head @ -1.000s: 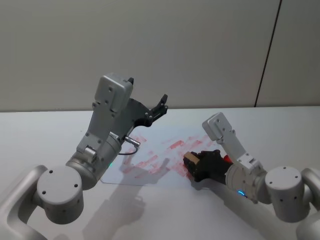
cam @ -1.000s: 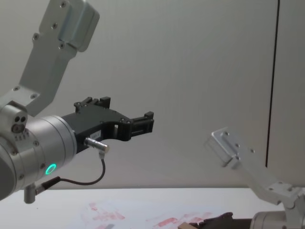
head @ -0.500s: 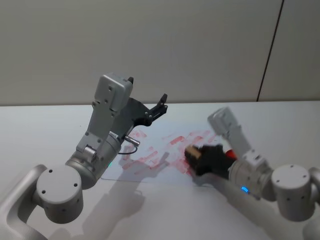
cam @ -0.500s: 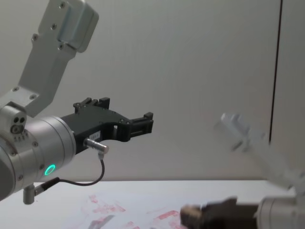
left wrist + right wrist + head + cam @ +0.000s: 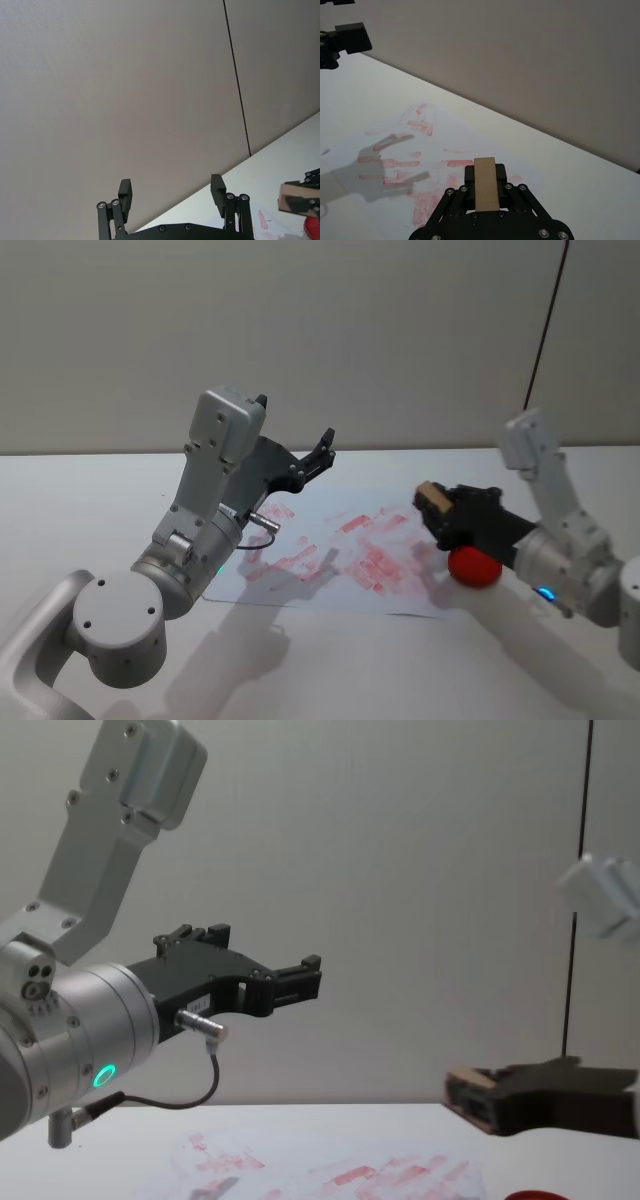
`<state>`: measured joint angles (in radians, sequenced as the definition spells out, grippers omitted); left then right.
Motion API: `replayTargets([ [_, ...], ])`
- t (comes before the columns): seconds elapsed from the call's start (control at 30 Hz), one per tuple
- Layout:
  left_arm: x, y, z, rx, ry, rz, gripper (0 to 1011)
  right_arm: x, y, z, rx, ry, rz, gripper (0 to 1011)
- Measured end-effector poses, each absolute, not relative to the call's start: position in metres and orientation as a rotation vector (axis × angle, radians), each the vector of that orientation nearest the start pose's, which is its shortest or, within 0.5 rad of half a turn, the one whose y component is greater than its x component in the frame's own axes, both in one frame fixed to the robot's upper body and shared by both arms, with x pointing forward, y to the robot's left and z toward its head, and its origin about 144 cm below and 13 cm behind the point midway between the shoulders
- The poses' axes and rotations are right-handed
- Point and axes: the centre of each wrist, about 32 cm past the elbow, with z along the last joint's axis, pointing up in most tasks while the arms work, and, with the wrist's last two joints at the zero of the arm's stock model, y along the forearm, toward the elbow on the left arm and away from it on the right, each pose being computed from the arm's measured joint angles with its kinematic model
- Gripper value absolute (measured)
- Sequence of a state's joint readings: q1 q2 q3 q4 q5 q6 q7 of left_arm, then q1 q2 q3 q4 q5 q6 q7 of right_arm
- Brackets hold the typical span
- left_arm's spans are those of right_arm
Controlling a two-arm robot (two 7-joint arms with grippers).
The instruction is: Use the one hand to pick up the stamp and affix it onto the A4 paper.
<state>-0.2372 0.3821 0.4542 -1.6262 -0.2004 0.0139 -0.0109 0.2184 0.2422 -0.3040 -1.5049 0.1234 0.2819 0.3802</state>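
Head view: right pincer [image 5: 437, 508] pinches stamp [image 5: 431, 496] aloft, above right edge of paper [image 5: 330, 550], near red pad [image 5: 474, 566]. Left pincer [image 5: 322, 452] spread, raised, idle. Stamp likely light, rigid wood; keep your grip on flat sides, press squarely.

The stamp [image 5: 485, 184] looks like pale, matt wood with a smooth face. The A4 paper [image 5: 300, 575] is thin white paper, smudged with dull red ink. The right gripper [image 5: 485, 186] appears matt black plastic with small shiny metal screws; the round object [image 5: 474, 565] looks smooth red.
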Motion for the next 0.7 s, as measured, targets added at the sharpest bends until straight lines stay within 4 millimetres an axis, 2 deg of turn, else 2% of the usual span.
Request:
replayTargets([
  [0.3,0.492,0.198,1.204,0.061,-0.268,1.124,1002,0.496,-0.232,1.173,-0.316,0.066,-0.982,220],
  [0.7,0.492,0.198,1.204,0.061,-0.268,1.124,1002,0.497,-0.241,1.157,-0.384,0.088,-0.993,220],
])
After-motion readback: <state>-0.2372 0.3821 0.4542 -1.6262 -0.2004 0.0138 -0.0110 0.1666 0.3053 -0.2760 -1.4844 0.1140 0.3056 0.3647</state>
